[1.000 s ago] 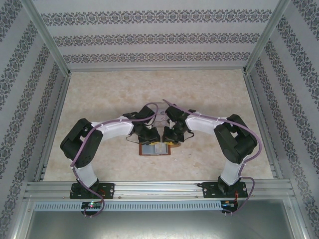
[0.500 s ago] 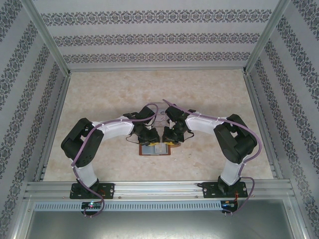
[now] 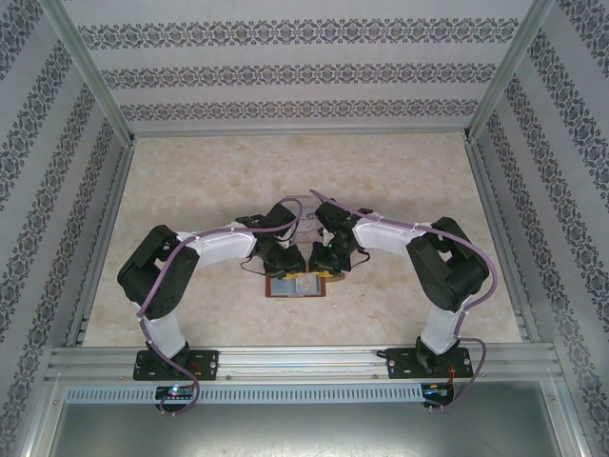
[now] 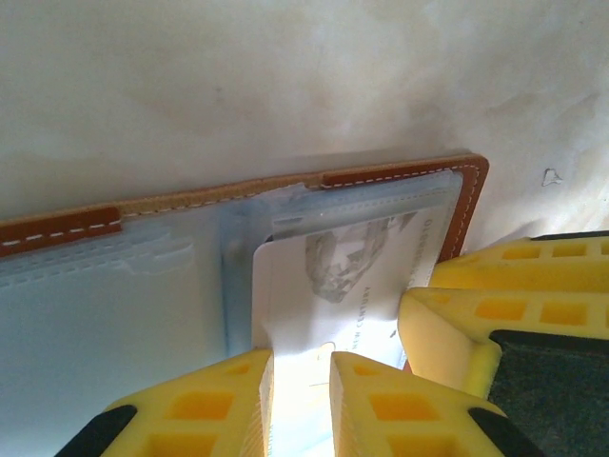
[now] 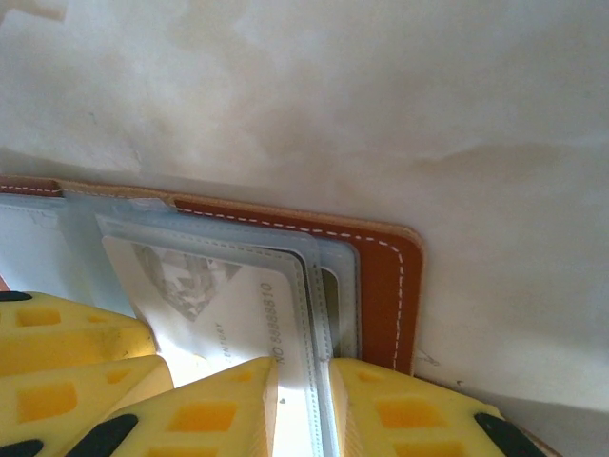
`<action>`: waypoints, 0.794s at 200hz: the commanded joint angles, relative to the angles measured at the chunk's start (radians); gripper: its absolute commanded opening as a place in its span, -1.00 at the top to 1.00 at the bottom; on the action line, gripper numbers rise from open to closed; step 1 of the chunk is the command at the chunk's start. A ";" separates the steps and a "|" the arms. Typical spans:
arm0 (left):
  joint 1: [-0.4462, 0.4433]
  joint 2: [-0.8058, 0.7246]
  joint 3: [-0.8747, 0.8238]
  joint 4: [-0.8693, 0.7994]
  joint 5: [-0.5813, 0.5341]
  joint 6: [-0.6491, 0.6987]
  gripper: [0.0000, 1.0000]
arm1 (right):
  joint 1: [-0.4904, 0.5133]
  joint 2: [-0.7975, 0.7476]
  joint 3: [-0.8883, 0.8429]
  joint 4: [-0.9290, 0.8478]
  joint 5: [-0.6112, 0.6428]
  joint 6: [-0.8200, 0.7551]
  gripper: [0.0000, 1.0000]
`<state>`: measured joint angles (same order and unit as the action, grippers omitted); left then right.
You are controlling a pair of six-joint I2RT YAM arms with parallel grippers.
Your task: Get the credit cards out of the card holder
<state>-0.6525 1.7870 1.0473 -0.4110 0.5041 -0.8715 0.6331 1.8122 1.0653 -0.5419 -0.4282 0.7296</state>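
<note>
The card holder (image 3: pixel 295 287), a brown leather wallet, lies open and flat on the table between the two arms. Its stitched rim (image 4: pixel 381 176) (image 5: pixel 385 276) frames grey-blue clear pockets. A pale credit card (image 4: pixel 333 286) (image 5: pixel 219 305) with grey print sits partly out of a pocket. My left gripper (image 4: pixel 302 354) (image 3: pixel 284 270) rests its tips on the card's face, jaws a narrow gap apart. My right gripper (image 5: pixel 303 360) (image 3: pixel 321 270) stands beside it over the pocket's stitched edge, jaws also slightly apart. Neither pinches anything that I can see.
A clear acrylic rack (image 3: pixel 303 221) stands just behind both wrists. The beige marbled table (image 3: pixel 209 181) stretches back to the patterned walls. An aluminium rail (image 3: pixel 304 360) runs along the near edge by the arm bases.
</note>
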 commanded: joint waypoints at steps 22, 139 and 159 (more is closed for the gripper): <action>0.010 0.012 0.018 -0.074 -0.037 0.025 0.53 | 0.015 0.048 0.001 -0.072 0.062 -0.022 0.51; 0.013 -0.032 0.042 -0.115 -0.062 0.038 0.51 | 0.016 0.042 0.006 -0.083 0.068 -0.029 0.52; 0.017 -0.054 0.041 -0.109 -0.065 0.038 0.51 | 0.016 0.039 0.009 -0.085 0.068 -0.029 0.52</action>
<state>-0.6521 1.7821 1.0695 -0.4755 0.4667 -0.8459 0.6376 1.8198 1.0782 -0.5610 -0.4160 0.7181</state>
